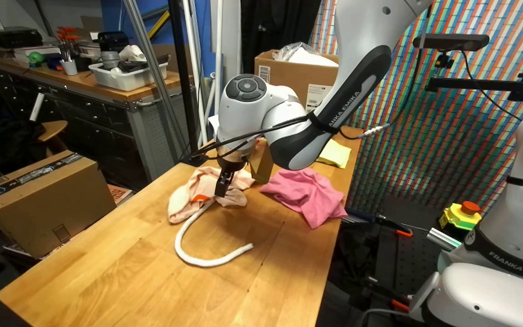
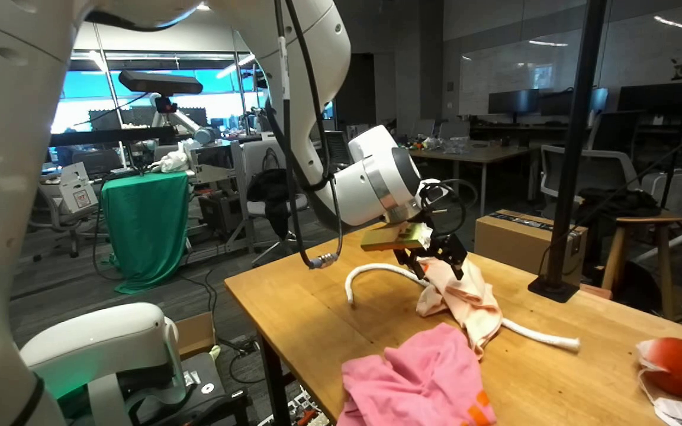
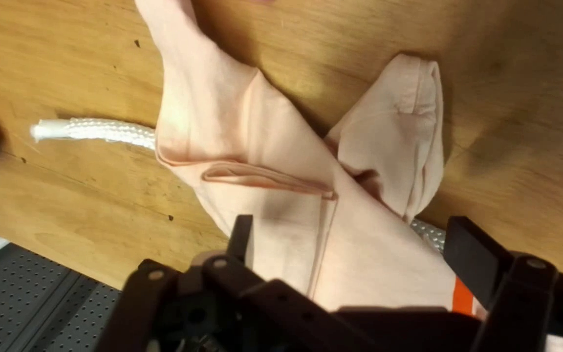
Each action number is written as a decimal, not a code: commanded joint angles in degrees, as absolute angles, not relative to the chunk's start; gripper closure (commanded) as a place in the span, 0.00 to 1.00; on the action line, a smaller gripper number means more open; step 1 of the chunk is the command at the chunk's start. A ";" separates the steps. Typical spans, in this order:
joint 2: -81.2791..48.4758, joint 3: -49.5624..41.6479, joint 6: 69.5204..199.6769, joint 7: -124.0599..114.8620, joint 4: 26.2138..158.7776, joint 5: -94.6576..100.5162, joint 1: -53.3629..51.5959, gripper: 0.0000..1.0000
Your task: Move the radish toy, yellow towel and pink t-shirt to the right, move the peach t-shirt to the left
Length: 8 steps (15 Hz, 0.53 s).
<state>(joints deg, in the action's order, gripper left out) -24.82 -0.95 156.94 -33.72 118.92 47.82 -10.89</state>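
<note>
Where the wooden table (image 1: 107,281) runs back toward its far left edge in an exterior view, the peach t-shirt (image 1: 195,184) lies in a loose heap, pale and creased, with a bright orange patch at its near side; the wrist view shows its cloth folded over itself in flat pleats, one hemmed piece poking out to the side. A white braided rope (image 1: 204,263) shows from under it and curls to the near side. In both exterior views the gripper (image 2: 440,274) hangs just over this t-shirt, its fingers (image 3: 474,256) spread wide, with peach cloth seen between them; whether they touch the fabric I cannot tell. Just to the right, the pink t-shirt (image 1: 307,195) lies bunched and wrinkled, and on the far side, partly hidden by the arm (image 1: 352,95), is the yellow towel (image 1: 335,153). In an exterior view, at the near right of the table, lies the radish toy (image 2: 681,364), red shading to white at one end, a white tag (image 2: 674,410) trailing from it.
</note>
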 commanded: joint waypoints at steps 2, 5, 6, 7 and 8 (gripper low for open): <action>-28.92 -2.66 158.13 -35.74 113.93 50.08 -11.54 0.00; -30.74 -3.51 157.94 -36.49 111.86 50.23 -11.67 0.00; -31.33 -3.95 157.97 -36.94 111.20 50.50 -11.82 0.00; -31.86 -4.28 157.88 -37.39 110.55 50.62 -11.97 0.00; -32.26 -4.41 157.86 -37.46 110.07 50.50 -11.91 0.00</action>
<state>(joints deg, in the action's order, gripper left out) -29.88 -2.75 156.94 -34.96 113.37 48.60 -10.93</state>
